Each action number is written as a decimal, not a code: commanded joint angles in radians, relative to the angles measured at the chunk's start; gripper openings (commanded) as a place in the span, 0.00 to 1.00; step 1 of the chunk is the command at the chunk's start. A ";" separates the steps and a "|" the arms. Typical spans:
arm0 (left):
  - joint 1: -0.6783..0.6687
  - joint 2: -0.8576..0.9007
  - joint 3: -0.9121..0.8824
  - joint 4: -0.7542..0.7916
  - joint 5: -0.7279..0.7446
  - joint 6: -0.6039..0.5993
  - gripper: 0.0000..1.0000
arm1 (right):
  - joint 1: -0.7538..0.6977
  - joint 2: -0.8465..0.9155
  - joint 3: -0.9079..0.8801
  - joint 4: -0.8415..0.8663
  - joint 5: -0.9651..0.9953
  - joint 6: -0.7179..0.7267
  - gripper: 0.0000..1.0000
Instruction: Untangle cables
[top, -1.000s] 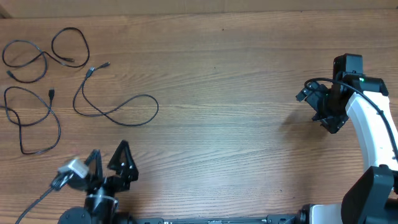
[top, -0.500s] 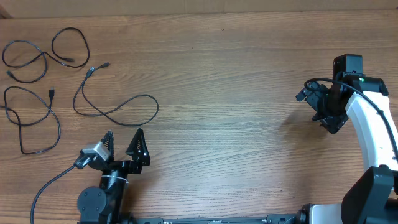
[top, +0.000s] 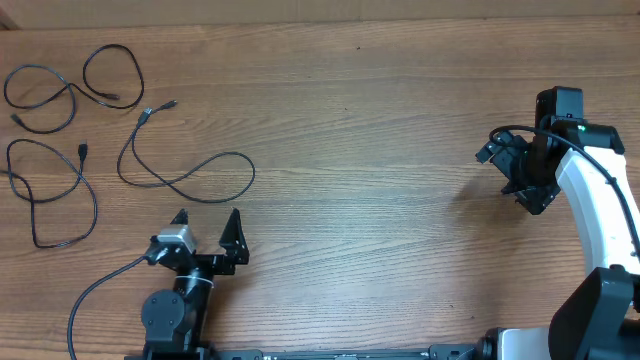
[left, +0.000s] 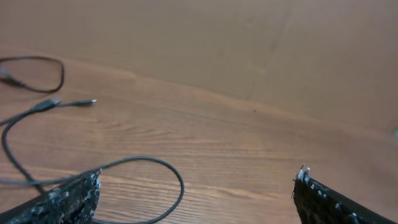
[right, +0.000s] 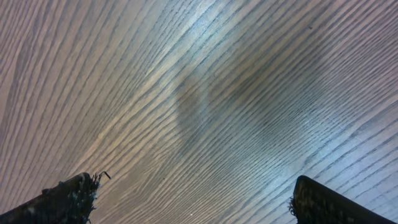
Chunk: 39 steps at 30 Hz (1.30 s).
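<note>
Your left gripper (top: 205, 218) stands wide open and empty. It has just swung to face far, toward the three cables (top: 228, 153), which lie apart at the far left. Your right gripper (right: 196, 182) is open too. I think the untangling is done.
</note>
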 joint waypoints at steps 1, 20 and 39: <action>-0.017 -0.008 -0.007 0.002 0.034 0.150 1.00 | 0.000 -0.005 0.014 0.003 0.000 -0.002 1.00; -0.017 -0.008 -0.007 0.002 0.004 0.196 0.99 | 0.000 -0.005 0.014 0.003 0.000 -0.002 1.00; -0.017 -0.008 -0.007 0.002 0.004 0.196 0.99 | 0.000 -0.005 0.014 0.003 0.000 -0.002 1.00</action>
